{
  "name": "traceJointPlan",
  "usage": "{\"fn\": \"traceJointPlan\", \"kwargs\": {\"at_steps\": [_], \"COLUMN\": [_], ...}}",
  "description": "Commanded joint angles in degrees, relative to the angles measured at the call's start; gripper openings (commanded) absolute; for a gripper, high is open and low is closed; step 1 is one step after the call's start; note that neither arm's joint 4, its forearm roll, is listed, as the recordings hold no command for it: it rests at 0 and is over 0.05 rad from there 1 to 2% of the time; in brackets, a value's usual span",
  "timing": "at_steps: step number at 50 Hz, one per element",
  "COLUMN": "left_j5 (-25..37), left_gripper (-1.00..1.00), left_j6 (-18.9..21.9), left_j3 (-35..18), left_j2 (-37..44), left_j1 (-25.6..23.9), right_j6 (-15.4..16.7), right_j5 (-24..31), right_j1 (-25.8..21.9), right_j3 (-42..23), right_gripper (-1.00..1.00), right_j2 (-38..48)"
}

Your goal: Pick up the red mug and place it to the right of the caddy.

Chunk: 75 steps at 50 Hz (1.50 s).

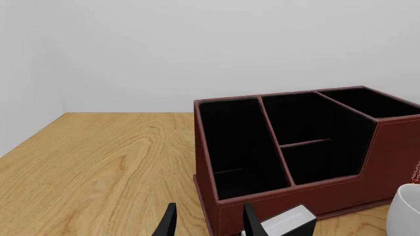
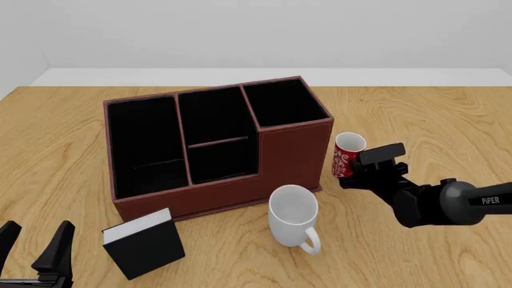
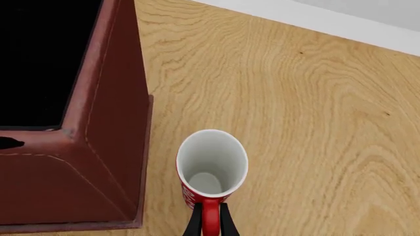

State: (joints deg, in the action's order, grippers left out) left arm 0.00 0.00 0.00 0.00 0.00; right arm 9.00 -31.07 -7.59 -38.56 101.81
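The small red mug [image 2: 348,153] with a white pattern stands upright just right of the caddy [image 2: 292,157], close to its right wall. My right gripper [image 2: 352,176] is shut on the mug's red handle. In the right wrist view the two fingers of the right gripper [image 3: 210,225] pinch the handle, and the mug [image 3: 211,160] shows its white inside beside the caddy wall [image 3: 111,123]. I cannot tell if the mug rests on the table. My left gripper [image 2: 33,246] is open and empty at the near left; in its wrist view the left gripper [image 1: 208,223] faces the caddy [image 1: 394,147].
A larger plain white mug [image 2: 293,217] stands in front of the caddy's right end, near my right arm. A small black white-topped box [image 2: 144,243] sits at the caddy's front left corner. Bare wood table [image 2: 432,114] lies to the right of the red mug.
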Motion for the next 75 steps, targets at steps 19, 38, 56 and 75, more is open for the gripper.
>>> {"fn": "traceJointPlan", "kwargs": {"at_steps": [19,38,56,75], "left_j5": [0.0,0.0,0.0,0.0], "left_gripper": [1.0,1.0,1.0,1.0], "left_j6": [0.0,0.0,0.0,0.0], "left_j3": [0.0,0.0,0.0,0.0], "left_j2": [0.0,0.0,0.0,0.0], "left_j1": [0.0,0.0,0.0,0.0], "right_j6": [-2.9,-3.0,-4.7,-7.2], "right_j5": [0.3,1.2,4.0,46.3], "right_j1": [-0.4,1.0,1.8,-0.7], "right_j3": [0.6,3.4,16.6,27.5], "right_gripper": [1.0,1.0,1.0,1.0], "right_j2": [0.1,-4.8,-22.9,-82.3]}}
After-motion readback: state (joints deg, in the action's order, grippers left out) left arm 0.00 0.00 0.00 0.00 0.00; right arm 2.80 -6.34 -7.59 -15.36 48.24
